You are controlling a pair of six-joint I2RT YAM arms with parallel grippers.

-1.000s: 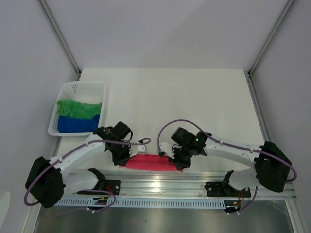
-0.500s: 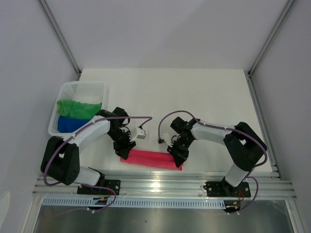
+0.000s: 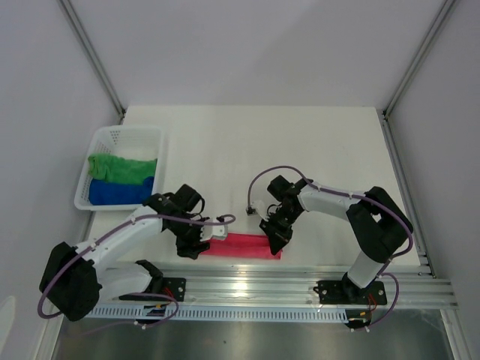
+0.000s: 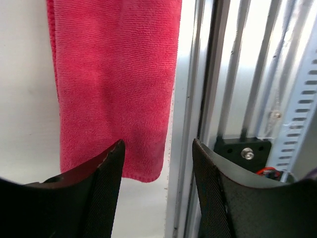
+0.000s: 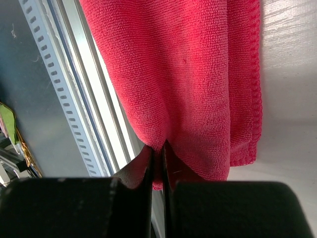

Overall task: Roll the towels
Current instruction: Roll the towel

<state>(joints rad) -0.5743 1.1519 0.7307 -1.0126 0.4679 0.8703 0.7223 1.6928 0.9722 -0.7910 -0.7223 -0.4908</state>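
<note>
top view: the pink-red towel [image 3: 238, 246] lies as a folded band at 6 o'clock, between my left gripper [image 3: 196, 244] and right gripper [image 3: 274, 238]. the green towel [image 3: 120, 166] and blue towel [image 3: 120, 192] sit in the white basket [image 3: 124, 133] at 9 o'clock.
left wrist: the jaws, pinched a second ago, now stand apart over the band's end and hold nothing.
right wrist: the jaws are clamped on the band's other end.
i judge a re-grip comes before rolling.
</note>
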